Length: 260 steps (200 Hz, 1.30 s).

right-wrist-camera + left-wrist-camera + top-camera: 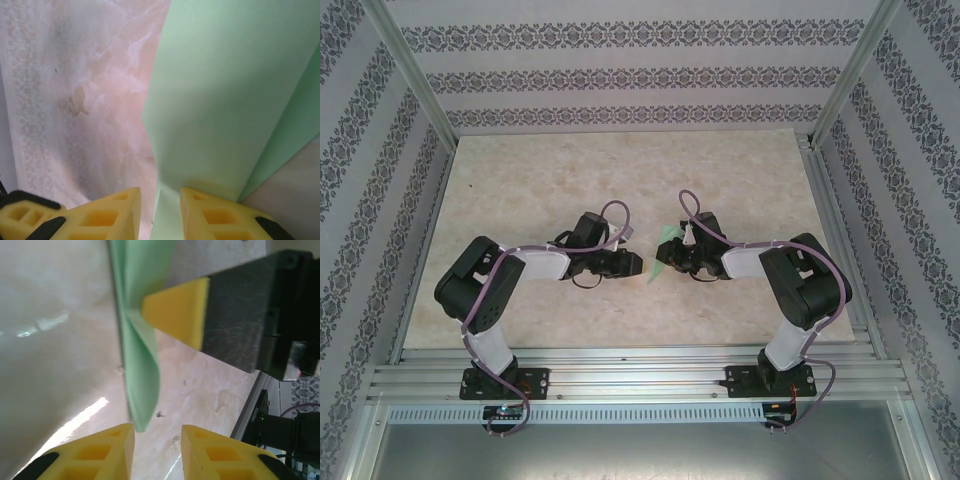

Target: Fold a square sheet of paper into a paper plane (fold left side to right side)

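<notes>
So, from the top camera the paper plane [668, 240] is up off the surface [520, 180], hanging between the two arms near the middle, pinched in the right jaws. The left jaws sit just beside it.

Left wrist view: the left jaws are parted with nothing in them. The plane's lower tip hangs just above the gap, edge-on, with its layers bulging apart.

Right wrist view: the right jaws are clamped on the paper's near edge, and the sheet fans away from there.

My read: folds are in but loose, so the creases want pressing flat before it's a proper dart.
</notes>
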{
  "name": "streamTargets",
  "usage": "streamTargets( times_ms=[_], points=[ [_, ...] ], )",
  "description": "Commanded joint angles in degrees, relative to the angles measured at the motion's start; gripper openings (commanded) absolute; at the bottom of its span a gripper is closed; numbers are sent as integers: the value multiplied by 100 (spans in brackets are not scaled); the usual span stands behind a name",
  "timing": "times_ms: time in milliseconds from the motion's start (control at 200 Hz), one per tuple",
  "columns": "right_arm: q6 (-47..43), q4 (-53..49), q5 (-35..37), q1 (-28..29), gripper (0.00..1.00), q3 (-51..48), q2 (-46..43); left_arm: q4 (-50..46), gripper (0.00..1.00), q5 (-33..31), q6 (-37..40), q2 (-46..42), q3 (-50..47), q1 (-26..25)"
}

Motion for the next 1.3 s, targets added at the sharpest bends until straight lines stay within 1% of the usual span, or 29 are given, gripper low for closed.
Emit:
streamTargets(
  times_ms=[0, 85, 190, 395, 659, 739, 814, 1109, 1219, 1294],
  points=[
    [90, 115, 112, -73, 27, -102, -35, 564, 33, -137, -106, 66, 121, -209],
    [91, 113, 107, -73, 27, -112, -43, 517, 34, -184, -93, 203, 292, -304],
    [90, 106, 107, -73, 27, -112, -53, 357, 37, -305, 12, 386, 476, -417],
    [114, 117, 107, -68, 27, -121, -46, 195, 40, -492, 133, 672, 634, -508],
    [206, 147, 92, -64, 26, -94, 14, 152, 39, -604, 190, 887, 717, -618],
    [223, 156, 81, -60, 26, -94, 23, 69, 37, -691, 233, 920, 767, -645],
    [222, 157, 79, -64, 26, -86, 15, -11, 32, -760, 261, 958, 804, -655],
    [199, 134, 83, -123, 26, -127, -214, -265, 5, -1207, 312, 941, 757, -641],
    [114, 33, 81, -236, 28, -168, -496, 106, 0, -1022, 105, 929, 605, -571],
    [35, -93, 103, -324, 29, -211, -721, 386, 0, -842, -48, 958, 505, -496]
  ],
)
